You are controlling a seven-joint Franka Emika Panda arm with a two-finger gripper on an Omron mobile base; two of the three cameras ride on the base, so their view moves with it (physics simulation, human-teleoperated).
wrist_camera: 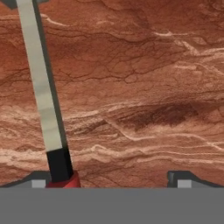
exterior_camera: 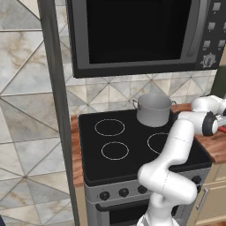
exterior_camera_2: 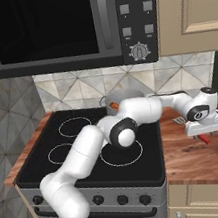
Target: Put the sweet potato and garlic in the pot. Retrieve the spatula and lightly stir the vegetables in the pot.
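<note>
The gripper (wrist_camera: 112,179) is standing wide open, low over the wooden counter (wrist_camera: 144,87), holding nothing. The spatula (wrist_camera: 43,96) is lying flat on the counter beside 1 fingertip (wrist_camera: 38,183). The pot (exterior_camera: 153,109) is sitting on the stove (exterior_camera: 132,145), with something orange at its rim (exterior_camera_2: 113,106).

I have the arm rising from the base, bending at the elbow and reaching out long to its right, forearm close to level. The wrist turns downward at the end of that reach, so the hand faces straight down. The pincer (exterior_camera_2: 207,133) hangs low, close over the desk (wrist_camera: 144,87) beneath it. Through the hand camera I see its two dark fingertips (wrist_camera: 186,179) set far apart at the lower edge, jaws spread wide, with the spatula between them, next to the left one, and nothing gripped.
</note>
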